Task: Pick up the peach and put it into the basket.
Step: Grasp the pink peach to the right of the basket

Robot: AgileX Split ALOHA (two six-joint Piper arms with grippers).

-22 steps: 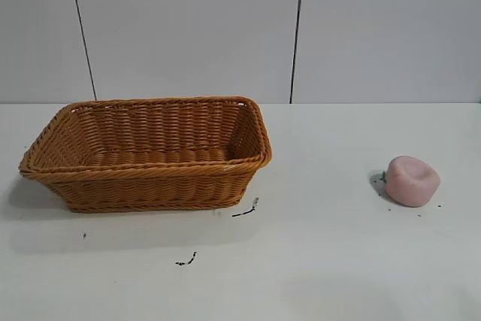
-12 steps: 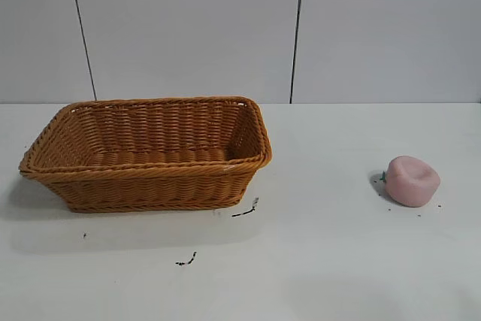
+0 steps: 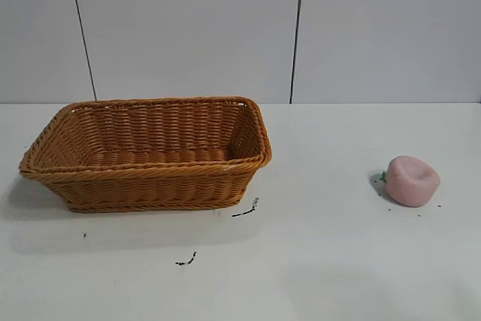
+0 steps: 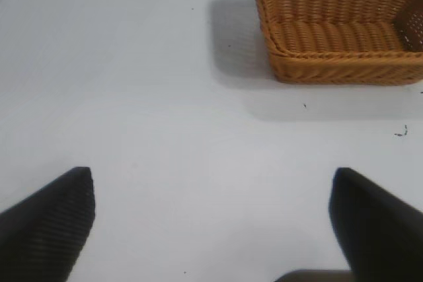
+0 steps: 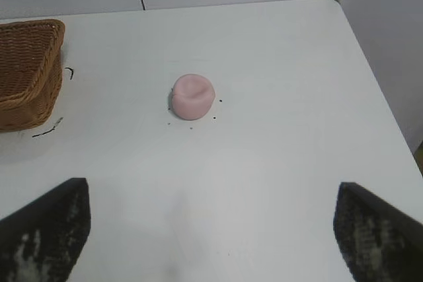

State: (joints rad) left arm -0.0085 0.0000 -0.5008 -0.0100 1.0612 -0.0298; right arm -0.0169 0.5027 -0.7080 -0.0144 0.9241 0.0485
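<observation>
We see 2 grippers, both spread wide and holding nothing: the right gripper point(image 5: 210, 229) hangs above the table point(image 3: 338, 261) with the peach point(image 5: 192, 96) ahead of it, the left gripper point(image 4: 211, 219) well apart from the basket point(image 4: 340, 24). We count 1 peach point(image 3: 412, 180) on the table's right side and 1 basket point(image 3: 146, 152) on its left, well apart.

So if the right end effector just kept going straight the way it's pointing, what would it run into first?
Most likely the peach. In the right wrist view it sits on the table ahead of the open right end effector, slightly off centre, with bare table before it. The basket lies well off to one side. Depth is hard to judge.
</observation>
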